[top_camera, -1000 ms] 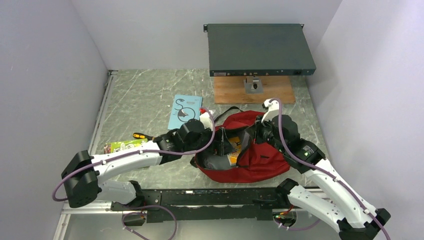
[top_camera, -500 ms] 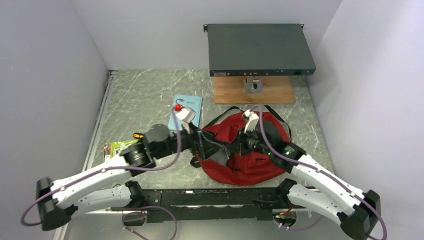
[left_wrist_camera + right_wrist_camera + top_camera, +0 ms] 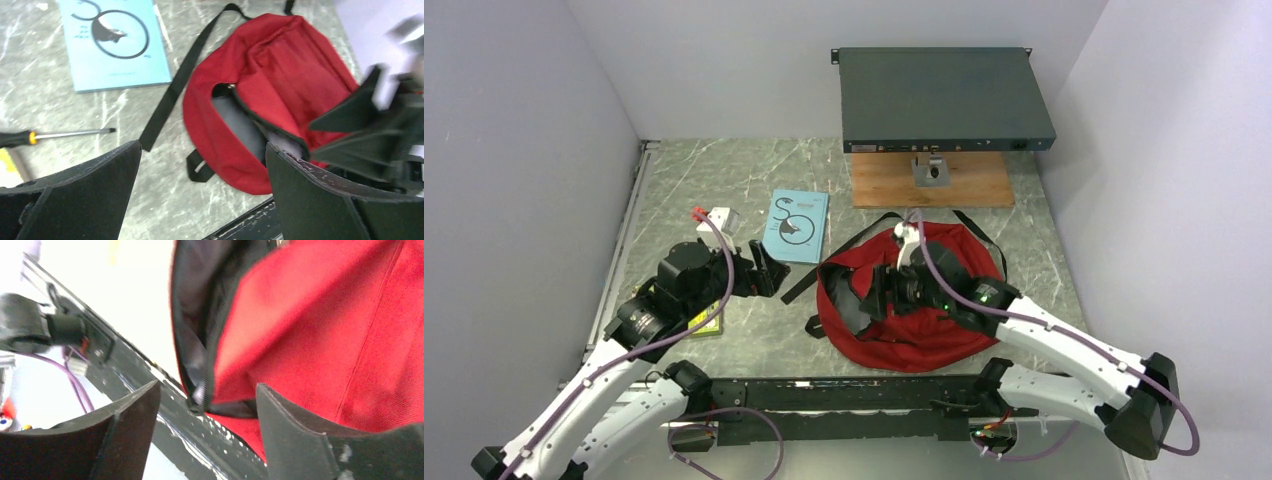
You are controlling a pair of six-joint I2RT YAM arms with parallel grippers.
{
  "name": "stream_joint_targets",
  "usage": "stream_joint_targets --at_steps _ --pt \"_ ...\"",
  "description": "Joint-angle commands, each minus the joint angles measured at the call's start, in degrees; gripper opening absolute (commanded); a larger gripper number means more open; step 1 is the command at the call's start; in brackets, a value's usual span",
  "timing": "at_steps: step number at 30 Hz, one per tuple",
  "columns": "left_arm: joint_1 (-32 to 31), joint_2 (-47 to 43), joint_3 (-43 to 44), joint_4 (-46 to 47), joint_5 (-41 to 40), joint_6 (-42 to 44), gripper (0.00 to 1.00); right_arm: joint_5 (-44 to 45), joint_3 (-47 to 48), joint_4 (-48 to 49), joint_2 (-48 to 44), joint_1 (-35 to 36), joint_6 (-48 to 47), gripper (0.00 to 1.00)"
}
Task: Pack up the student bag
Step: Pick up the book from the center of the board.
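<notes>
Overhead and both close wrist views share the student bag.

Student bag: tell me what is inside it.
The student bag has an open mouth showing only a grey surface, lining or contents unclear. Red fabric and the right gripper cover the rest.

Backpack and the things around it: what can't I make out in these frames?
- Inside of the backpack: the left wrist view shows only grey lining at the opening; from above, the right arm covers part of it.
- Screwdriver: handle cut off by the left wrist view's left edge; hidden under the left arm from above.
- Green booklet: mostly under the left arm from above, cover unreadable.
- Table in the right wrist view: washed out.
</notes>
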Motion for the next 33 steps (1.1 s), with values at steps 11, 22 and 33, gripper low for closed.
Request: stream_joint_targets --at_steps 11,22,33 --pt "21.53 15.21 0.9 4.3 16.6 -1.78 1.0 8.4 13.32 20.63 13.76 0.6 13.74 0.86" --pt "31.08 43.81 15.78 5.64 31.31 1.65 0.97 17.31 11.53 39.98 28.66 0.08 23.96 0.83" --pt "32.95 63.74 29.13 -0.43 26.26 11.1 0.9 18.25 10.35 48.03 39.45 -2.27 26.7 0.8"
